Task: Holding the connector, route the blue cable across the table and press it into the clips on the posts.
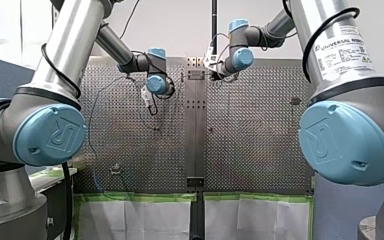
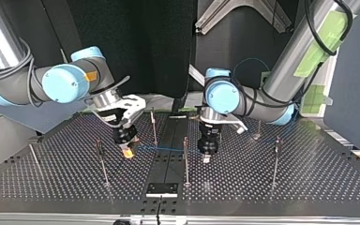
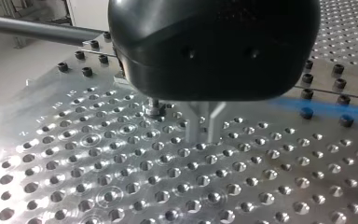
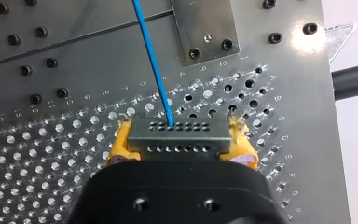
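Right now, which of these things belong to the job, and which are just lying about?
Job: blue cable, connector, posts.
Lying about: bolted metal plate, green tape, white sheets.

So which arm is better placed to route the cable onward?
Right, probably: my right gripper clamps the connector, with the blue cable trailing from it; my left gripper sits farther along the cable.
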Controlling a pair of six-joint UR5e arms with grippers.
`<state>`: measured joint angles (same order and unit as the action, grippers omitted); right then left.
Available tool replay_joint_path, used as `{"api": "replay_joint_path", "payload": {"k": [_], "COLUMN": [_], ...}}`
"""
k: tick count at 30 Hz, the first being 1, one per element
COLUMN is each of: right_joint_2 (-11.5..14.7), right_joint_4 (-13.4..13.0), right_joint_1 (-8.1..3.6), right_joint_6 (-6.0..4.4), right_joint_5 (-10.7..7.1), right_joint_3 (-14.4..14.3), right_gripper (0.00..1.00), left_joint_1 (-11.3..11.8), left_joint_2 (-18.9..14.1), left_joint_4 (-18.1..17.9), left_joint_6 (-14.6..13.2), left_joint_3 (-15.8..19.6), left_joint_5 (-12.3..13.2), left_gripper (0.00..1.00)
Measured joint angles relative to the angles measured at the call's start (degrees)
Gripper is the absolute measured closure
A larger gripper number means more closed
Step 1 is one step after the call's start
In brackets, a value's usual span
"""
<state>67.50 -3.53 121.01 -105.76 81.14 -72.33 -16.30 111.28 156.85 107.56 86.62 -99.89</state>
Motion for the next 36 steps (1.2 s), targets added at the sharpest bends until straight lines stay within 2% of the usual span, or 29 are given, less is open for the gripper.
{"api": "replay_joint_path", "payload": {"k": [1, 2, 3, 5, 6, 7, 15, 23, 29, 36], "right_joint_2": [0.0, 0.0, 0.0, 0.0, 0.0, 0.0, -0.1, -0.1, -0.1, -0.1], "right_joint_4": [0.0, 0.0, 0.0, 0.0, 0.0, 0.1, 0.1, 0.2, 0.5, 0.6], "right_joint_1": [-0.01, -0.01, -0.01, -0.02, -0.02, -0.02, -0.02, -0.17, -0.55, -0.99], "right_joint_6": [0.03, 0.07, 0.10, 0.17, 0.20, 0.24, 0.49, 0.95, 1.40, 1.49], "right_joint_5": [0.00, 0.00, 0.00, 0.02, 0.03, 0.03, 0.09, 0.82, 1.68, 1.83], "right_joint_3": [0.0, 0.0, 0.0, 0.0, 0.0, 0.0, 0.0, 0.0, 0.0, 0.0], "right_gripper": [1.00, 1.00, 1.00, 1.00, 1.00, 1.00, 1.00, 1.00, 1.00, 1.00], "left_joint_1": [-0.1, -0.2, -0.3, -0.5, -0.6, -0.6, -1.8, -3.6, -4.7, -6.4], "left_joint_2": [0.0, 0.0, 0.0, 0.0, 0.0, 0.0, -1.0, -4.5, -7.0, -10.6], "left_joint_4": [0.2, 0.6, 0.9, 1.8, 2.2, 2.6, 6.5, 10.4, 9.9, 10.6], "left_joint_6": [-0.1, -0.3, -0.4, -0.9, -1.1, -1.3, -2.7, -3.4, -3.2, -3.5], "left_joint_3": [0.0, 0.0, 0.0, 0.0, 0.0, 0.0, 1.0, 4.7, 7.3, 10.9], "left_joint_5": [0.0, -0.1, -0.2, -0.8, -1.1, -1.4, -4.2, -4.6, -4.5, -4.5], "left_gripper": [0.47, 0.30, 0.30, 0.05, 0.05, 0.00, 0.00, 0.00, 0.00, 0.00]}}
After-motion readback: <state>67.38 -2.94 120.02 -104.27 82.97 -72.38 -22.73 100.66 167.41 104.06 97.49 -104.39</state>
